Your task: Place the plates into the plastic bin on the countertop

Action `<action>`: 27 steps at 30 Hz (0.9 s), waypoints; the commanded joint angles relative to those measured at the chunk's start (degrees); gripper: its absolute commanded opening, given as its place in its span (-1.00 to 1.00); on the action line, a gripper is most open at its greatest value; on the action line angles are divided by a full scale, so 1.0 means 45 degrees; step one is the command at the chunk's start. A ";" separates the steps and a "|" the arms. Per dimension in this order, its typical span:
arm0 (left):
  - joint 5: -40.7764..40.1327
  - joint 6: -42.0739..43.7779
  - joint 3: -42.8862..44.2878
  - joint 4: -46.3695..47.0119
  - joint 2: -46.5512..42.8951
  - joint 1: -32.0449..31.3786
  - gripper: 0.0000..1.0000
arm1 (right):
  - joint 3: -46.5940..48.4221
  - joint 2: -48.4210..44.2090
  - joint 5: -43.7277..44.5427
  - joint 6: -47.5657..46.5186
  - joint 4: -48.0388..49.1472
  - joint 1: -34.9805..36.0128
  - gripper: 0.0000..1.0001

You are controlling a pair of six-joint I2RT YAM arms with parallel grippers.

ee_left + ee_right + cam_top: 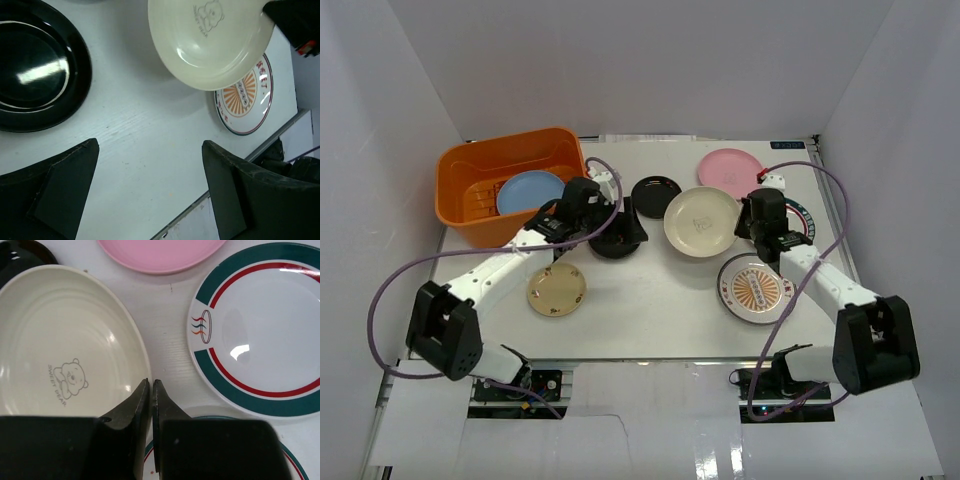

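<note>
The orange plastic bin (470, 175) stands at the back left of the white countertop (650, 300) with a light blue plate (528, 190) in it. My right gripper (151, 386) (742, 228) is shut on the right rim of the cream plate (60, 345) (700, 220), which looks slightly raised in the left wrist view (210, 45). My left gripper (150, 170) (620, 232) is open and empty, well above the table beside a black plate (35, 75) (610, 250). A second black plate (655, 195), pink plate (730, 172), green-red rimmed plate (260, 330), sunburst plate (755, 288) and tan plate (556, 289) lie on the countertop.
White walls enclose the table on the left, back and right. The table's front edge (235, 165) runs well clear of my left gripper's fingers. Purple cables loop from both arms, one near the bin's right end (605, 170).
</note>
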 commanded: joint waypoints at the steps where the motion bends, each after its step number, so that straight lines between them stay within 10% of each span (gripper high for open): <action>1: 0.0372 -0.0002 0.0874 -0.0003 0.0761 -0.0929 0.89 | -0.0320 -0.1456 -0.0526 -0.0020 -0.0147 -0.0040 -0.85; 8: -0.0155 -0.0490 0.1246 0.1598 0.2715 -0.1088 0.86 | -0.0457 -0.2883 -0.3555 0.0527 -0.0343 -0.0021 -0.85; 15: -0.0936 -0.0647 0.1363 0.2556 0.3380 -0.1068 0.41 | -0.0417 -0.3235 -0.4981 0.0644 0.0163 -0.0001 -0.85; 18: -0.0879 -0.0783 0.1305 0.2790 0.3537 -0.1088 0.05 | -0.0515 -0.3100 -0.5509 0.0820 0.0379 -0.0021 -0.84; 22: -0.1151 -0.0901 0.1285 0.2869 0.3304 -0.1068 -1.00 | -0.0535 -0.3040 -0.5608 0.0840 0.0438 -0.0001 -0.82; 27: -0.1699 -0.0745 0.2162 0.2265 0.2582 -0.0641 -1.00 | -0.0223 -0.3138 -0.5841 0.0820 0.0263 -0.0021 0.06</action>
